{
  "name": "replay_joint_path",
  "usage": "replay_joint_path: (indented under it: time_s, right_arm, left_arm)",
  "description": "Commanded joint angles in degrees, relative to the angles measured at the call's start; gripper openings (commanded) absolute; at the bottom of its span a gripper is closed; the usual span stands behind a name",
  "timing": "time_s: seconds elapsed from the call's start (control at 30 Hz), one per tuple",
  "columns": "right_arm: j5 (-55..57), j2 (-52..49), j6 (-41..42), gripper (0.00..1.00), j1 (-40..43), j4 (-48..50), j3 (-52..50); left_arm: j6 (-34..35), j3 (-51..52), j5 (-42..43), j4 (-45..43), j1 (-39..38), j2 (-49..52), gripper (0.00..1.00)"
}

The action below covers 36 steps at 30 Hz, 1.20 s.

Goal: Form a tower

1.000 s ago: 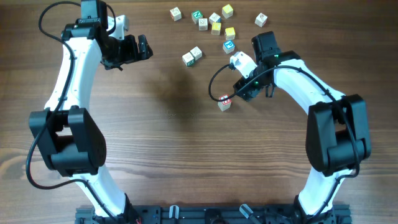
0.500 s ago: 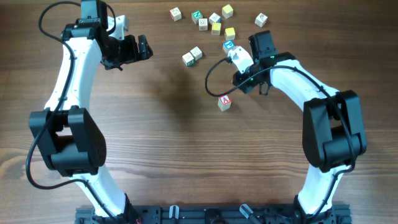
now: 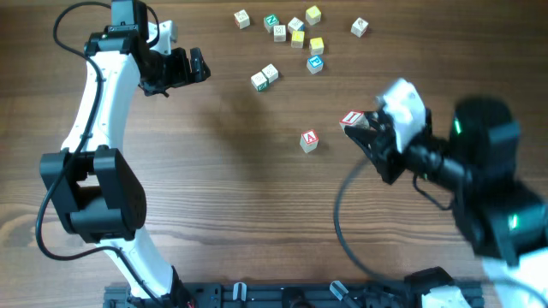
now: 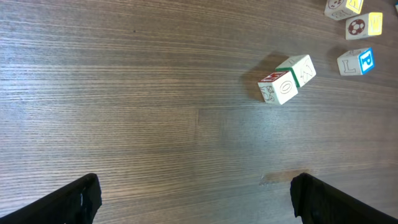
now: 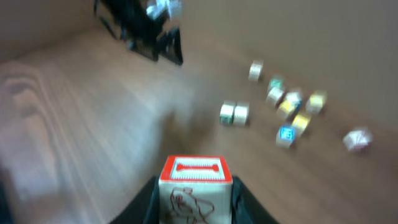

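Left arm (image 3: 104, 94), 9 o'clock: white tubular links, bulky black joint housings, black cable loop (image 3: 64, 26) at 11 o'clock. Left gripper (image 3: 199, 67): black fingers. Right arm (image 3: 484, 171), 4 o'clock, blurred: black housings, green indicator lights (image 3: 456, 128), white wrist block (image 3: 404, 104).

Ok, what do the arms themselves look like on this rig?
Both arms have white link shells and bulky black joint housings, seen clearly on the left arm; the right arm is motion-blurred, with a small green light. A thin black cable loops along each. The fingers are black.
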State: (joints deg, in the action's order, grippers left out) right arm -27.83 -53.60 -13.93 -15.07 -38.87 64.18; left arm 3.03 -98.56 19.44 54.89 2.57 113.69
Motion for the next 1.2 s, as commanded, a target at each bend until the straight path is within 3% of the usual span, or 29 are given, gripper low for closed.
replay_joint_path:
  time_s: [0.0, 0.07, 0.13, 0.27, 0.43, 0.5, 0.8, 0.93, 1.07, 1.17]
  right_arm:
    - [4.94, 8.83, 10.25, 0.15, 0.15, 17.88, -21.07]
    - [4.94, 8.11, 16.22, 0.15, 0.13, 41.55, -35.06]
    - [4.94, 0.0, 20.0, 0.15, 0.13, 62.99, -43.3]
    - [2.45, -23.87, 18.01, 0.15, 0.02, 85.37, -44.0]
    - [-8.31, -43.65, 23.5, 0.14, 0.02, 110.12, -44.0]
    - [-11.26, -47.25, 22.82, 0.14, 0.02, 113.94, -44.0]
    - [-13.03, -48.19, 12.46, 0.05, 0.02, 113.0, -43.93]
    - [-13.53, -48.19, 12.7, 0.04, 0.02, 115.01, -43.74]
    - [-15.23, -48.06, 18.18, 0.05, 0.02, 131.62, -41.16]
    - [-12.59, -47.54, 20.61, 0.05, -0.09, 133.74, -36.5]
  left_arm:
    - [-1.14, 0.11, 0.02, -0.22, -0.11, 0.44, 1.0]
    - [-1.14, 0.11, 0.02, -0.22, -0.11, 0.44, 1.0]
    - [-1.14, 0.11, 0.02, -0.22, -0.11, 0.44, 1.0]
    - [-1.14, 0.11, 0.02, -0.22, -0.11, 0.44, 1.0]
    - [-1.14, 0.11, 0.02, -0.22, -0.11, 0.44, 1.0]
    - [-1.14, 0.11, 0.02, -0.22, -0.11, 0.44, 1.0]
    - [-1.14, 0.11, 0.02, -0.2, -0.11, 0.44, 1.0]
    - [-1.14, 0.11, 0.02, -0.2, -0.09, 0.44, 1.0]
    - [-1.14, 0.11, 0.02, -0.22, -0.11, 0.44, 1.0]
    - [-1.14, 0.11, 0.02, -0.2, -0.11, 0.44, 1.0]
